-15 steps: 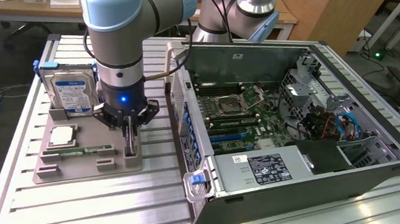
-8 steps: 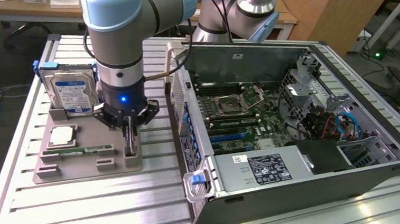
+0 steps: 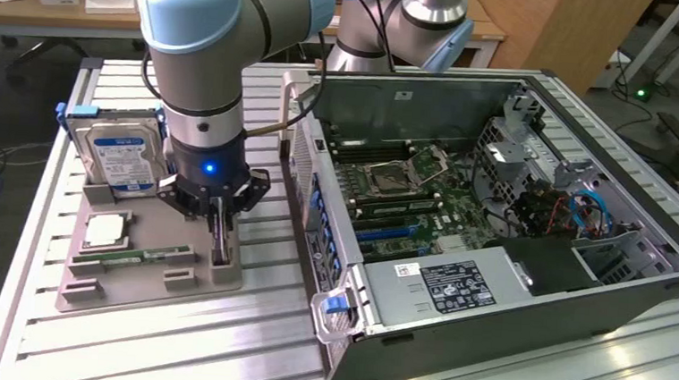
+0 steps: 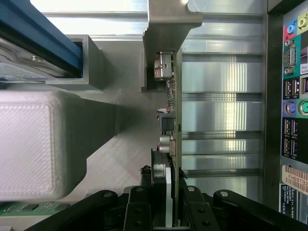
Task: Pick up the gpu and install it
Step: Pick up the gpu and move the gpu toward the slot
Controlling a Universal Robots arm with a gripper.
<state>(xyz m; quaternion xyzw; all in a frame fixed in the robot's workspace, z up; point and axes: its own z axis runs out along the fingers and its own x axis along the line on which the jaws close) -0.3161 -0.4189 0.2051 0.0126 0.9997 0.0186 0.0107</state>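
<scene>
The gpu (image 4: 174, 110) is a thin card standing on edge in the grey holder (image 3: 207, 284), with its grey metal bracket (image 4: 166, 29) at the far end. My gripper (image 3: 219, 234) reaches straight down onto it, to the exterior view's left of the open computer case (image 3: 619, 290). In the wrist view the gripper (image 4: 168, 195) has one black finger (image 4: 143, 204) on each side of the card, pressed against it. The card's lower edge looks to sit in the holder still. Blue expansion slots (image 3: 390, 234) lie on the motherboard inside the case.
A blue-labelled hard drive (image 3: 126, 162) stands upright at the holder's back. A processor chip (image 3: 107, 228) and a green RAM stick (image 3: 144, 255) lie beside my gripper. The case's rear port panel (image 4: 293, 96) is close beside the card. The table is slatted aluminium (image 3: 185, 349).
</scene>
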